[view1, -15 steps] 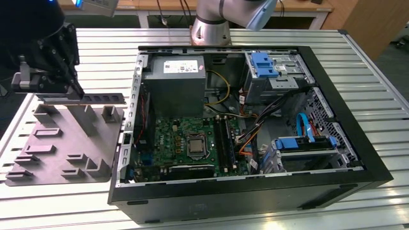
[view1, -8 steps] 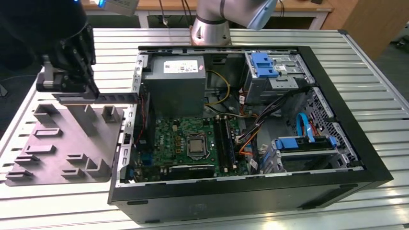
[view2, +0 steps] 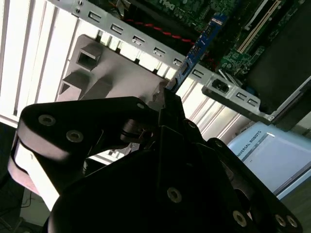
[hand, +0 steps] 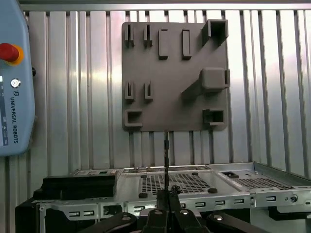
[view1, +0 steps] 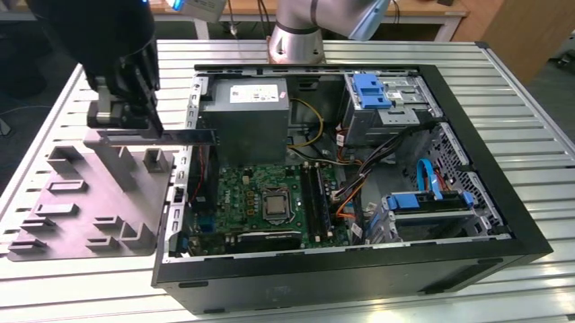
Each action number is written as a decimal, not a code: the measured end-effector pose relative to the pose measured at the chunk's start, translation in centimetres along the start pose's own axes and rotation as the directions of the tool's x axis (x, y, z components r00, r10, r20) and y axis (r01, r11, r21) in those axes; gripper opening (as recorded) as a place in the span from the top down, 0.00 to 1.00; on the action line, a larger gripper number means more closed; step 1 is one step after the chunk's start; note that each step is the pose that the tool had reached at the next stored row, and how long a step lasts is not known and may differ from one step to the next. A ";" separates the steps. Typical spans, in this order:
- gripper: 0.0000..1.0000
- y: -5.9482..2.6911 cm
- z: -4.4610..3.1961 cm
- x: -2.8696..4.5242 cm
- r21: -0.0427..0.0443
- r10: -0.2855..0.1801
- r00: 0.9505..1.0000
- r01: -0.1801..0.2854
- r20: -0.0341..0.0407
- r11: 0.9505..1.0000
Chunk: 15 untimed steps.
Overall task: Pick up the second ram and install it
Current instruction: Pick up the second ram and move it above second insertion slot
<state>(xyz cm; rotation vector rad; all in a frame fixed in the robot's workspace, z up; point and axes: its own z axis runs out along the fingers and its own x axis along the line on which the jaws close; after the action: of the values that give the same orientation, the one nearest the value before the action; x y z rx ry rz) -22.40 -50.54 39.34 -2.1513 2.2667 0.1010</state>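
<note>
- The gripper (view1: 130,128), in the upper left of the exterior view: jaws closed on the memory stick (view1: 188,136), which is held level in the air.
- The stick hangs over the left wall of the open computer case (view1: 359,261), beside the grey holder plate (view1: 85,202).

Surface: a ribbed metal surface (view1: 503,87) of long parallel slats is stretching across the whole scene.
Furniture: a wooden desk (view1: 422,10) on white legs is standing behind it, and a wooden cabinet (view1: 521,33) is sitting at the exterior view's right.
Floor: dark floor (view1: 561,84) is showing past the surface's edge.
Light: brightness is glaring off the slats (view2: 19,58) in the second wrist view.
</note>
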 end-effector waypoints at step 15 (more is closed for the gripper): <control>0.88 -4.63 -0.15 -0.24 0.000 0.000 1.000 0.000 0.000 1.000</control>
<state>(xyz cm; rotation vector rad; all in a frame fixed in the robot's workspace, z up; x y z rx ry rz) -17.77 -50.54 39.33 -2.1514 2.2668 0.1009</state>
